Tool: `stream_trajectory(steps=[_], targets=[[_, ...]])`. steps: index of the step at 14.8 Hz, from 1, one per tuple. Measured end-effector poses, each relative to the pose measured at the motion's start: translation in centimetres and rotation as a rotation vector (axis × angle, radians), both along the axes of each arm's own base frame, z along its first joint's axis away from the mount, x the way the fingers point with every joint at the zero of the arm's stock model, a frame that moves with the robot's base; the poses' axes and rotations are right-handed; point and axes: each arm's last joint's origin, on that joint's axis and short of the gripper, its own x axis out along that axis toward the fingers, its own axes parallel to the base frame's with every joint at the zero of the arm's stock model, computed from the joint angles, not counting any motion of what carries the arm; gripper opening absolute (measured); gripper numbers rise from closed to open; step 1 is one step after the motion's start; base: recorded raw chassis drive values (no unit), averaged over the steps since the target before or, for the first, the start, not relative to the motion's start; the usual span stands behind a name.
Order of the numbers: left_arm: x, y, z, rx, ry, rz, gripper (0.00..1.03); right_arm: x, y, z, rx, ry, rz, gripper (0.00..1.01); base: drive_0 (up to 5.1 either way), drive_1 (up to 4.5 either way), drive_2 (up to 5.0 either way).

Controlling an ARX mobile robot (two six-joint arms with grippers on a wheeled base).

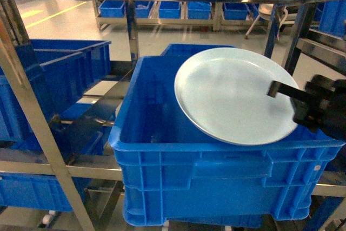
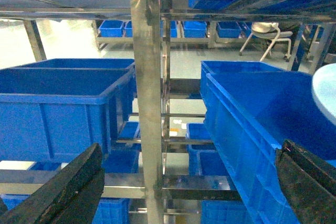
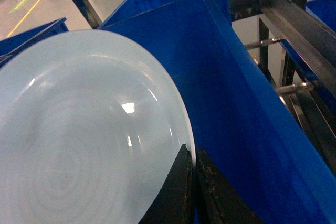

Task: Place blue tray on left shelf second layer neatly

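**Plate held over the crate**

The right gripper (image 3: 190,179) pinches the white plate (image 1: 232,96) by its rim, tilted above the blue crate (image 1: 162,160). The left gripper (image 2: 189,192) hangs wide open. To place it well, I'd level it and lower slowly, avoiding the shelf posts (image 2: 147,103).
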Motion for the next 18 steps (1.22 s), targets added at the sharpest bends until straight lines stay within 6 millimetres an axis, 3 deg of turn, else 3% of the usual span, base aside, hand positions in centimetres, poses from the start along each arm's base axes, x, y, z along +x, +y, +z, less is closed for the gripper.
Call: stream_trajectory(steps=[3,5,6,7,8,9,10,11,13,15,16,18], targets=[[0.0,0.0,0.0,0.0,0.0,0.0,0.98,2.8,3.2,0.0,-0.022,-0.018,-0.027,0.04,0.0,0.0,0.0],[0.0,0.0,0.0,0.0,0.0,0.0,0.98,2.6,4.8,2.0,-0.006,-0.078,0.005,0.24,0.0,0.0,0.0],[0.0,0.0,0.0,0.0,0.0,0.0,0.98,0.4,5.2,4.7,-0.003,-0.155,0.045,0.42,0.0,0.0,0.0],[0.0,0.0,0.0,0.0,0.0,0.0,0.98,-5.0,4.4,7.2,-0.049,-0.186,0.087,0.66,0.0,0.0,0.0],[0.0,0.0,0.0,0.0,0.0,0.0,0.98,-10.7,2.8,6.6,-0.156,-0.111,0.065,0.86,0.0,0.0,0.0],[0.0,0.0,0.0,0.0,0.0,0.0,0.98,-14.4,1.2,5.1,-0.245,-0.021,0.044,0.99,0.0,0.0,0.0],[0.0,0.0,0.0,0.0,0.0,0.0,0.98,-18.6,-1.6,3.5,-0.361,0.078,-0.025,0.97,0.0,0.0,0.0],[0.0,0.0,0.0,0.0,0.0,0.0,0.98,-20.2,-3.3,3.9,-0.422,0.069,-0.102,0.98,0.0,0.0,0.0],[0.0,0.0,0.0,0.0,0.0,0.0,0.98,-21.4,-6.1,6.0,-0.415,-0.075,-0.186,0.98,0.0,0.0,0.0],[0.0,0.0,0.0,0.0,0.0,0.001,0.98,-21.8,-7.0,6.7,-0.468,-0.189,-0.203,0.95,0.0,0.0,0.0],[0.0,0.0,0.0,0.0,-0.001,-0.003,0.98,-21.7,-7.2,6.0,-0.403,-0.295,-0.126,0.85,0.0,0.0,0.0],[0.0,0.0,0.0,0.0,0.0,-0.001,0.98,-21.7,-7.9,5.2,-0.374,-0.343,-0.073,0.61,0.0,0.0,0.0]])
